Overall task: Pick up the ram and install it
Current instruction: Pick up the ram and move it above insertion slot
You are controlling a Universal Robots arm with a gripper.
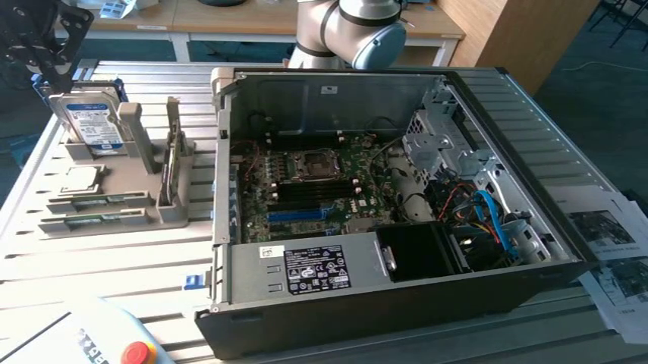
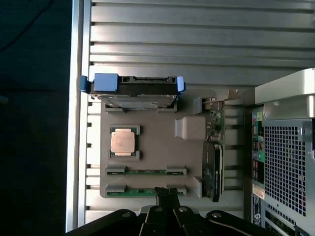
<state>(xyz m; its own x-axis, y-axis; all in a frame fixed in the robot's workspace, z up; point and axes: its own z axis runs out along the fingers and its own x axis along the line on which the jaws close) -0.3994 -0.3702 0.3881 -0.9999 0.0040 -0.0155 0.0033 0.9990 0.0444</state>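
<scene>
Gripper (image 2: 167, 195) closed and empty above tray (image 2: 157, 147); ram (image 1: 96, 221) stands on edge in tray slot, roughly 6 o'clock from gripper in exterior view, long axis 9-to-3, probably just under it.

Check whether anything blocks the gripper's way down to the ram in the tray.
Nothing visible does. The shut gripper hangs above the grey tray, and both ram sticks stand uncovered in their slots. The hard drive and the CPU sit apart from them.
</scene>
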